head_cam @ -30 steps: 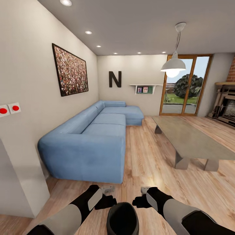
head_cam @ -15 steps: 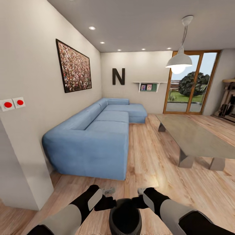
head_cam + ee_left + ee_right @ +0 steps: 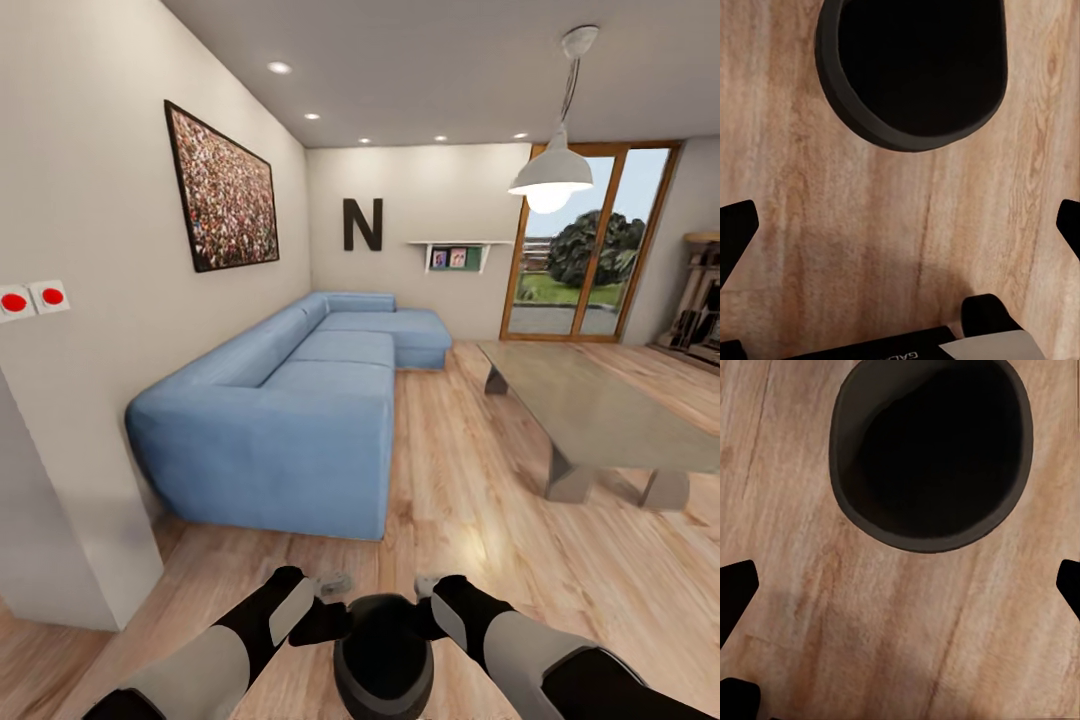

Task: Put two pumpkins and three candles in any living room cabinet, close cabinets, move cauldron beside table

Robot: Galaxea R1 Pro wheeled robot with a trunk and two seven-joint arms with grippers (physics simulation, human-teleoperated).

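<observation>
The black cauldron point(image 3: 383, 650) sits low in the head view, squeezed between my two forearms, with its dark mouth facing up. My left gripper point(image 3: 335, 582) and right gripper point(image 3: 428, 584) point forward past its rim on either side. Both wrist views look down on the cauldron point(image 3: 916, 71) point(image 3: 934, 450) over wooden floor. The left gripper point(image 3: 900, 225) and right gripper point(image 3: 900, 585) are open, fingertips far apart with nothing between them. I cannot tell whether the pot rests on the floor. The grey coffee table point(image 3: 600, 420) stands ahead to the right. Pumpkins, candles and cabinet are out of view.
A long blue sofa point(image 3: 300, 400) runs along the left wall. A white wall corner point(image 3: 60, 540) juts out at the near left. Wooden floor point(image 3: 470, 480) stretches between sofa and table. Glass doors point(image 3: 580, 250) are at the back, with a fireplace point(image 3: 700, 320) at the far right.
The whole view has shifted, so the camera moved slightly forward and turned. The cauldron has stayed between my arms and now sits a little higher in the view.
</observation>
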